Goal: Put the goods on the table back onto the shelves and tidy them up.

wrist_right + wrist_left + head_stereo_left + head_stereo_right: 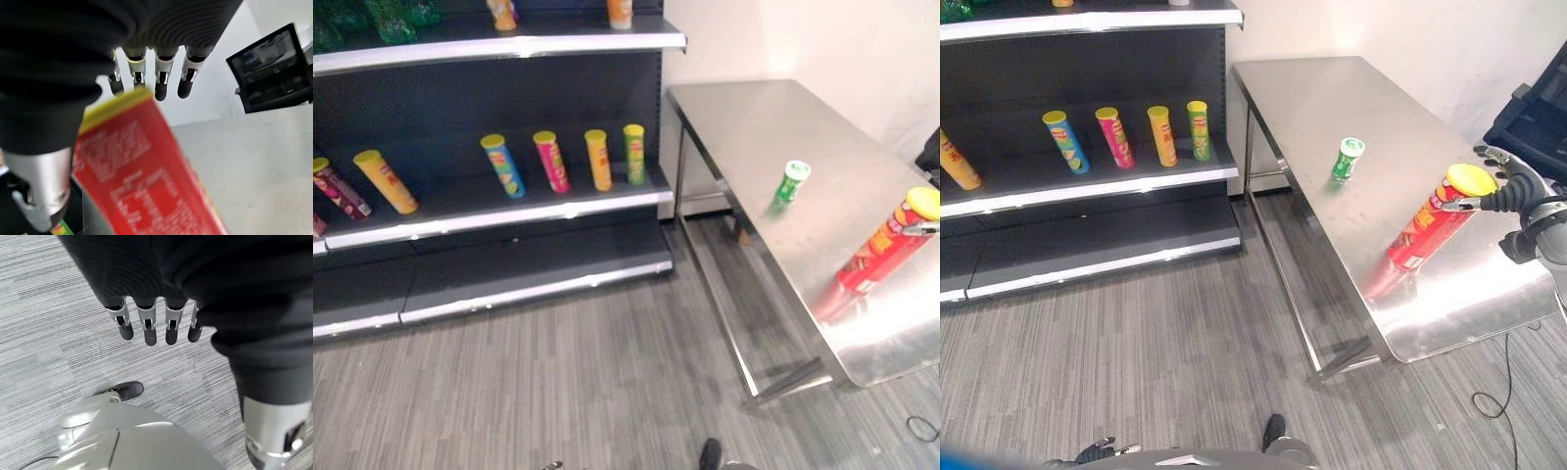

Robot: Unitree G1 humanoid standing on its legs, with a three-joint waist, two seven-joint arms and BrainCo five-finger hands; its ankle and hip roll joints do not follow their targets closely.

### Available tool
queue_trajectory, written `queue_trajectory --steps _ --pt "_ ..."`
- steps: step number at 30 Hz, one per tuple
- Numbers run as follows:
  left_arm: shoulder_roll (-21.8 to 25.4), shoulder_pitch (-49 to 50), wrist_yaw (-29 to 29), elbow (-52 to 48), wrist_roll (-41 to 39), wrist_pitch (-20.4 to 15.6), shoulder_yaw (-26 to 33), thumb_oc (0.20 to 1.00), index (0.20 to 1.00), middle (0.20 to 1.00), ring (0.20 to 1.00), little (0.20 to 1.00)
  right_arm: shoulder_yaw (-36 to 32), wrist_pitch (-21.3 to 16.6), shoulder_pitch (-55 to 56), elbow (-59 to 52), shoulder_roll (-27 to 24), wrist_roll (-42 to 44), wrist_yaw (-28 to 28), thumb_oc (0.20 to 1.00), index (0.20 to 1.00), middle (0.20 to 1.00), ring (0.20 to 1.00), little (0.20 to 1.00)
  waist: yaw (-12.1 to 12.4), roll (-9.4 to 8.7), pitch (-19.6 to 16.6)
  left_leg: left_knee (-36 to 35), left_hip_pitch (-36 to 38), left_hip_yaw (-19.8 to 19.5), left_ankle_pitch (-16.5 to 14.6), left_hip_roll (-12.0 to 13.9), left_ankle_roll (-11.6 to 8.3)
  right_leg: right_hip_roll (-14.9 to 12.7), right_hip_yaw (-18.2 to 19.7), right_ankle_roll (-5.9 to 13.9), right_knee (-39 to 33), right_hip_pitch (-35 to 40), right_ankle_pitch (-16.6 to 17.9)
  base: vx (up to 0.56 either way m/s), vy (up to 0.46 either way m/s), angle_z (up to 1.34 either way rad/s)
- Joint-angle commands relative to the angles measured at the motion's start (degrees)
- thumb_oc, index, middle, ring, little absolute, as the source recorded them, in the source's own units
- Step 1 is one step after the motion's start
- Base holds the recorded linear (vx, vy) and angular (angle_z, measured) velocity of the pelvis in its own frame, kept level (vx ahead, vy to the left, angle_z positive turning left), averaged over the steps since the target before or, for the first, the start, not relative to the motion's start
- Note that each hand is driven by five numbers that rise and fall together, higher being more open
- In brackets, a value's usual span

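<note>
1. A tall red chip can (1430, 228) with a yellow lid stands upright on the steel table (1351, 98), near the table's front right part.
2. The right hand (1513, 191) is at the can's top, level with the lid. In the right wrist view its fingers (161, 81) reach straight out past the lid and its thumb (41, 191) sits on the can's other side. Whether they actually press on the can cannot be told.
3. A short green can (1347, 159) with a white lid stands on the table, farther back from the red can and well apart from it.
4. The dark shelf unit (509, 211) stands left of the table, its end close to the table's back corner.
5. Four cans stand in a row on its middle shelf: blue (502, 165), pink (551, 161), orange (597, 159) and green (634, 154). A yellow can (385, 180) and a maroon can (337, 188) stand farther from the table.
6. The left hand (146, 323) hangs over the grey floor (49, 333), its fingers straight and empty.
</note>
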Motion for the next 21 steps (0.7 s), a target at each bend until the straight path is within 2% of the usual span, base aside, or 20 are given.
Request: queue_trajectory --steps 1,6,7,8,9,17,21 --pt "3.40 -1.71 0.01 -0.40 -2.11 -1.42 -1.38 1.000 1.000 1.000 1.000 1.000 3.80 -0.94 -6.27 0.87 -1.94 -0.18 -0.01 1.000 1.000 1.000 1.000 1.000 1.41 -2.16 -1.14 0.42 -1.06 6.11 3.09 3.96 -4.81 0.60 0.83 2.01 0.87 2.70 -8.29 0.01 -0.030 0.11" --pt "3.50 -1.59 0.05 -0.52 -2.58 -1.45 -1.17 1.000 1.000 1.000 1.000 1.000 5.91 -0.65 -7.88 1.89 -1.42 -0.77 0.28 1.000 1.000 1.000 1.000 1.000 1.83 -2.30 -1.02 0.42 -1.05 6.04 3.20 4.19 -4.93 0.82 0.64 1.87 0.87 2.84 -8.47 0.01 -0.026 0.07" --pt "3.53 -1.60 0.06 -0.43 -2.68 -1.42 -1.17 1.000 1.000 1.000 1.000 1.000 6.48 -0.46 -8.01 2.41 -1.48 -1.28 0.44 0.875 0.875 0.875 0.875 0.875 1.91 -2.35 -0.93 0.42 -1.08 6.03 3.27 4.26 -4.97 0.85 0.58 1.84 0.87 2.82 -8.48 0.00 0.000 0.00" --pt "3.51 -1.59 0.06 -0.43 -2.68 -1.42 -1.13 1.000 1.000 1.000 1.000 1.000 6.64 -0.47 -8.17 2.46 -1.47 -1.27 0.44 0.580 0.580 0.580 0.580 0.580 1.86 -2.33 -0.93 0.42 -1.08 6.03 3.27 4.27 -4.97 0.86 0.58 1.84 0.87 2.83 -8.48 0.00 0.000 0.00" --pt "3.59 -1.65 0.06 -0.38 -2.88 -1.32 -1.00 1.000 1.000 1.000 1.000 1.000 7.64 -0.07 -8.45 2.80 -2.03 -1.99 1.05 0.200 0.200 0.200 0.200 0.200 2.04 -2.42 -0.87 0.42 -1.13 6.00 3.39 4.33 -5.03 0.97 0.47 1.80 0.87 2.90 -8.56 0.00 0.000 0.00" --pt "3.74 -0.90 -0.54 -0.95 -3.28 -1.54 -0.46 1.000 1.000 1.000 1.000 1.000 10.00 0.35 -6.88 1.71 -5.24 -2.25 4.14 0.200 0.200 0.200 0.200 0.200 1.84 -2.73 -0.43 0.42 -1.12 5.95 3.63 4.69 -5.37 1.35 0.37 1.58 0.87 2.93 -8.77 0.00 -0.004 0.00" --pt "3.67 -0.67 -0.65 -1.37 -3.36 -1.61 -0.33 1.000 1.000 1.000 1.000 1.000 8.66 0.16 -5.61 0.43 -5.42 -2.64 3.67 0.200 0.200 0.200 0.200 0.200 1.70 -2.80 -0.29 0.42 -0.88 6.20 3.61 5.04 -5.41 1.61 0.68 1.52 0.87 2.94 -8.88 0.00 0.000 0.00"
